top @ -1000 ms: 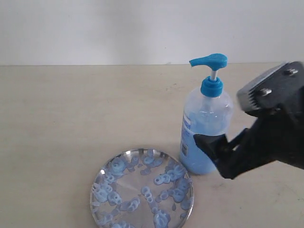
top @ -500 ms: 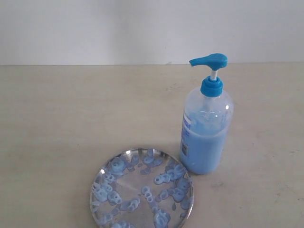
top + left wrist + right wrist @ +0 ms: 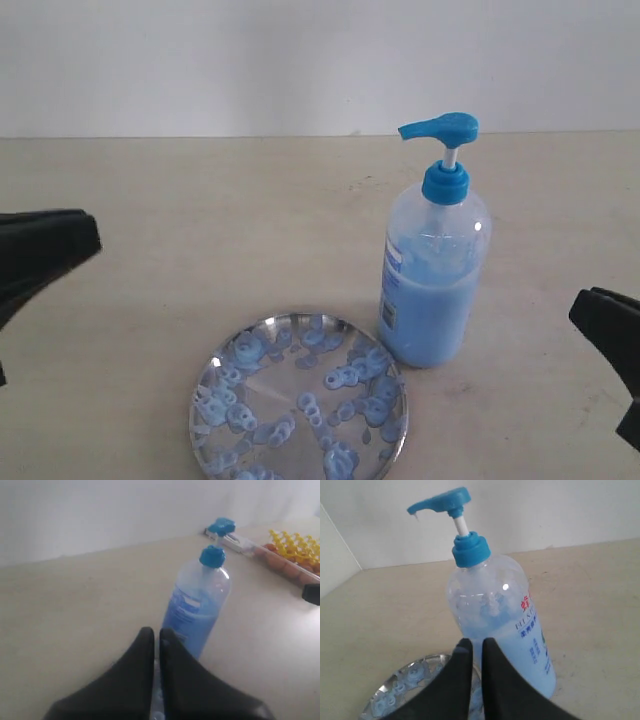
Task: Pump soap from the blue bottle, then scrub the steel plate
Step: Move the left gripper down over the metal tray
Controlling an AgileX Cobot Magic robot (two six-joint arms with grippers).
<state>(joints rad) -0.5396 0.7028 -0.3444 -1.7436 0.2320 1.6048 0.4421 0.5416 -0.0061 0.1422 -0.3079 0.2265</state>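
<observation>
The blue bottle stands upright on the tan table, its pump head raised; it also shows in both wrist views. Pale blue soap fills its lower half. Just in front and to its left lies the steel plate, dotted with soap blobs. My left gripper hangs at the far left edge, apart from the plate, its fingers together on nothing. At the far right edge is my right gripper, clear of the bottle, also shut and holding nothing.
A white wall backs the table. In the left wrist view a tray of yellow and orange items lies beyond the bottle. Bare table stretches behind the plate and left of the bottle.
One second ago the right arm reached in beside the bottle; half a second ago no arm showed. Now both grippers appear at the side edges. Bottle and plate have not moved.
</observation>
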